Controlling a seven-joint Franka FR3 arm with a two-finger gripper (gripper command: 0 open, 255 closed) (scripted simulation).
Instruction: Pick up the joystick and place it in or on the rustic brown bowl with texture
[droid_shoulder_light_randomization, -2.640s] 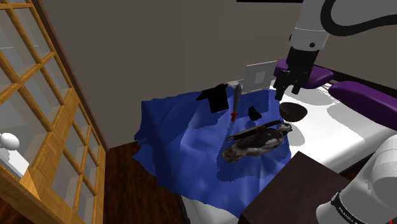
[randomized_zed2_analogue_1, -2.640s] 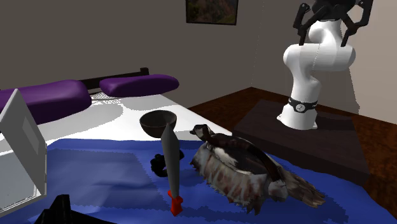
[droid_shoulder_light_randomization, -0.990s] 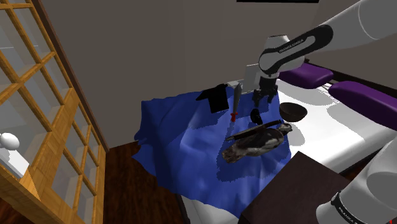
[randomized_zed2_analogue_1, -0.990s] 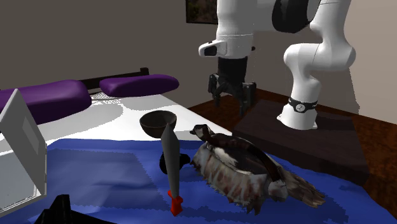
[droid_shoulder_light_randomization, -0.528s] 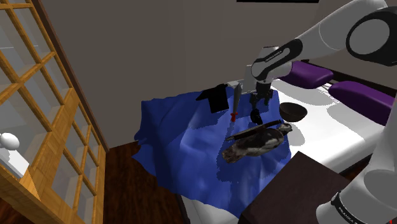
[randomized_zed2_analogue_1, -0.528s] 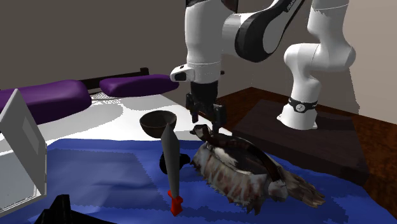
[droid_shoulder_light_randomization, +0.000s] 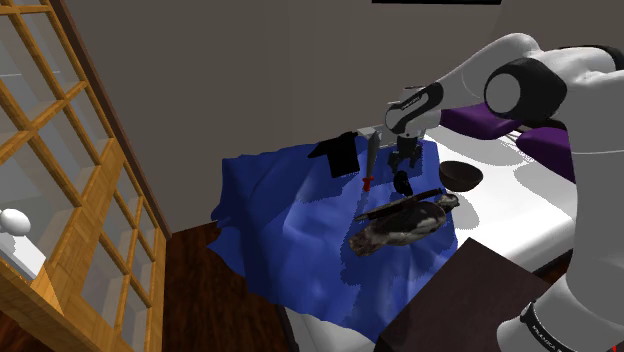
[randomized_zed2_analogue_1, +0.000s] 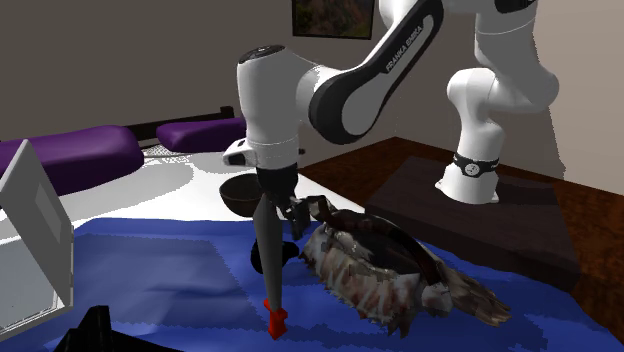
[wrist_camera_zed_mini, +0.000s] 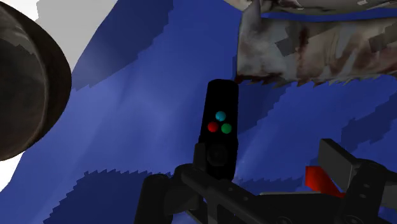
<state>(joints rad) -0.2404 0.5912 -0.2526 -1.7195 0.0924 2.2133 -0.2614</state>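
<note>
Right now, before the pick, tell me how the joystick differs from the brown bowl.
Shape: the joystick is a slim, straight bar; the bowl is round and hollow. Colour: the joystick is black with cyan, red and green buttons; the bowl is mottled dark brown. Place: the joystick lies on the blue cloth; the bowl sits on the white surface beside it. Both are dark and rest unheld, apart from each other.

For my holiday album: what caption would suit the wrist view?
Open gripper poised over a black joystick on a blue cloth, dark bowl nearby.
</note>
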